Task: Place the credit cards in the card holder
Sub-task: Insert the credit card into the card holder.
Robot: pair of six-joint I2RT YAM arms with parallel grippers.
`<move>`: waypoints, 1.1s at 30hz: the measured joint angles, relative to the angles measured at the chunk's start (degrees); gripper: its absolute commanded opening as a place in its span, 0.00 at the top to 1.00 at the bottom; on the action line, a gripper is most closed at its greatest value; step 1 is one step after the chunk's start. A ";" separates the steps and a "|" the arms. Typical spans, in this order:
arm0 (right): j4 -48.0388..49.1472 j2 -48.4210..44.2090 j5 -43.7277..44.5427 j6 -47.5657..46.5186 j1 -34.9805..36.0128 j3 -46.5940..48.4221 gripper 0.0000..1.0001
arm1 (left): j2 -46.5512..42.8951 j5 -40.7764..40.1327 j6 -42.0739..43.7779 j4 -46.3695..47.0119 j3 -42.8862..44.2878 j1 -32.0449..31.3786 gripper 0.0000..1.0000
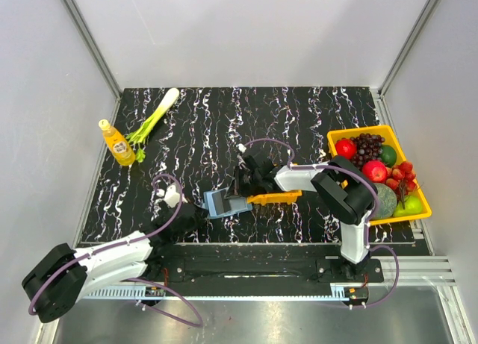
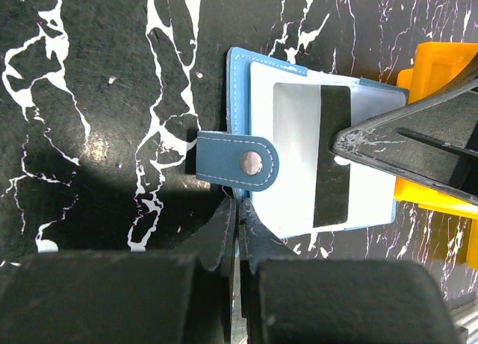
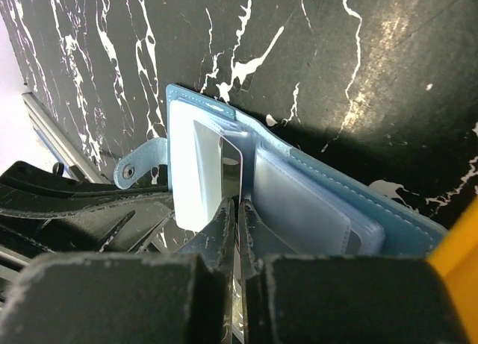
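Observation:
The blue card holder (image 1: 221, 203) lies open on the black marbled table, its snap strap (image 2: 239, 161) folded out. My left gripper (image 2: 238, 206) is shut on the card holder's (image 2: 299, 98) near edge, pinning it. A grey credit card (image 2: 314, 157) with a black stripe sits in the clear inner sleeve. My right gripper (image 3: 240, 206) is shut on that credit card's (image 3: 230, 169) near end, and the card lies flat in the card holder's (image 3: 328, 202) sleeve. In the top view the right gripper (image 1: 240, 189) hangs over the holder's right side and the left gripper (image 1: 196, 213) meets its left side.
A small orange tray (image 1: 275, 198) lies right beside the holder, under the right arm. A yellow bin (image 1: 332, 139) of fruit stands at the right. An orange bottle (image 1: 117, 142) and a green onion (image 1: 153, 120) lie at the far left.

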 measured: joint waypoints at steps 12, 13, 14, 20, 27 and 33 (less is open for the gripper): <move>-5.84 -0.59 5.07 -3.19 2.43 2.03 0.73 | -1.09 0.02 0.00 -0.87 -0.07 0.00 1.00; -6.32 -0.85 5.40 -3.48 2.60 2.03 0.73 | -1.27 0.02 -0.02 -0.87 -0.07 0.00 1.00; -6.91 -1.14 5.73 -3.69 2.78 2.01 0.73 | -1.40 0.02 0.00 -0.87 -0.07 0.00 1.00; -8.83 -2.03 6.69 -5.33 3.17 2.03 0.87 | -1.49 0.02 0.00 -0.90 -0.07 0.00 1.00; -8.41 -2.01 5.16 -5.46 3.15 2.34 0.97 | -1.46 0.02 0.02 -1.01 -0.07 0.00 1.00; -7.82 -0.94 3.34 -5.11 2.99 2.84 0.96 | -1.36 0.00 0.02 -1.05 -0.11 0.00 1.00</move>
